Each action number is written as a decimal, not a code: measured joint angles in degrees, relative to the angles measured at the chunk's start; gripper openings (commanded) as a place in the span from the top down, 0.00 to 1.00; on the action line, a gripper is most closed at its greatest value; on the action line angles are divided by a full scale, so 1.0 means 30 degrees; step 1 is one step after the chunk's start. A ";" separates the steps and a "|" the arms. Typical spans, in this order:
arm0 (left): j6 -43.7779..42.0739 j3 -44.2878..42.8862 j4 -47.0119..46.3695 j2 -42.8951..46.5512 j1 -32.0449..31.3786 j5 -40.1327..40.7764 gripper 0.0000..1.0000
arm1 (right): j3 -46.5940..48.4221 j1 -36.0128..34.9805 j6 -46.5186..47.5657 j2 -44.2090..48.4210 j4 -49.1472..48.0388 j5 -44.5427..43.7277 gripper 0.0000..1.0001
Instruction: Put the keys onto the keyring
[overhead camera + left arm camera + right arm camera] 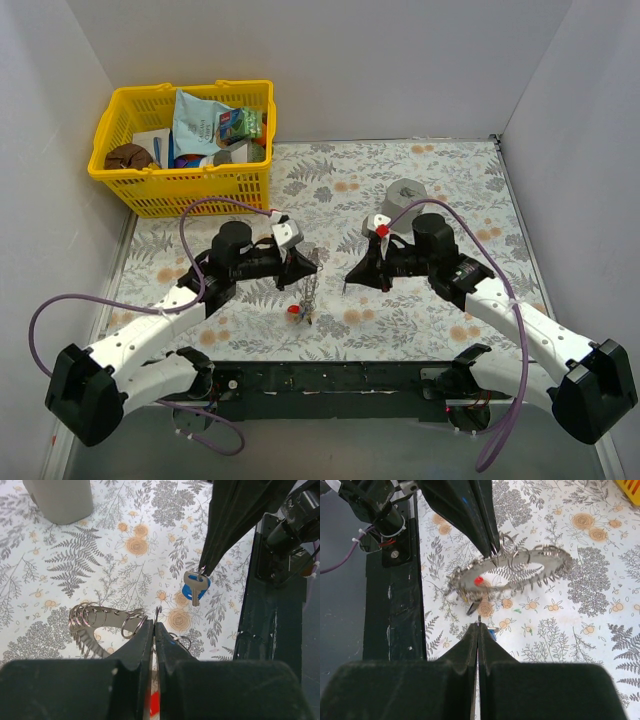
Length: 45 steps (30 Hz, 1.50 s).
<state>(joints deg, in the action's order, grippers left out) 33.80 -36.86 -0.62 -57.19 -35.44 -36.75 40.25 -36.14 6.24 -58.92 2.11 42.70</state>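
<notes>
My left gripper [306,263] is shut on a small ring of the keyring [311,288], which hangs from it above the table. In the left wrist view the keyring [92,622] is a silvery loop carrying several small rings, left of the gripper [154,625]. A red key [293,312] hangs at its low end and also shows in the right wrist view [478,580]. My right gripper [350,278] is shut on the blue key [195,589], holding it by its small ring just right of the keyring. In the right wrist view, the keyring [520,567] hangs ahead of the right gripper [478,625].
A grey cylinder [406,194] stands behind the right gripper. A yellow basket [150,190] full of packets sits at the back left. The black base rail [330,378] runs along the near edge. The table has a floral cloth [450,170].
</notes>
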 measured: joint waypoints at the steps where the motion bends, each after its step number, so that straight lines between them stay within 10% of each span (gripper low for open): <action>1: -0.0109 -0.0175 0.0182 -0.0262 0.0000 0.0066 1.00 | -0.0015 0.0022 -0.0015 0.0000 -0.0175 0.0058 0.99; 18: 0.0087 0.0641 -0.3861 -0.6914 -0.0393 -0.0182 1.00 | -0.0729 0.0066 -0.0168 -0.0233 -0.0758 0.0102 0.99; 45: 0.0095 0.2062 -0.4561 -0.4699 -0.0896 -0.0182 1.00 | -0.1195 -0.0138 -0.1712 -0.3067 -0.3067 0.0765 0.99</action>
<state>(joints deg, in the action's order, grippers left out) 34.09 -30.68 -14.31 -71.29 -38.13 -37.30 36.67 -36.56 1.10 -68.12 -7.09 44.99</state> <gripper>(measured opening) 0.018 0.023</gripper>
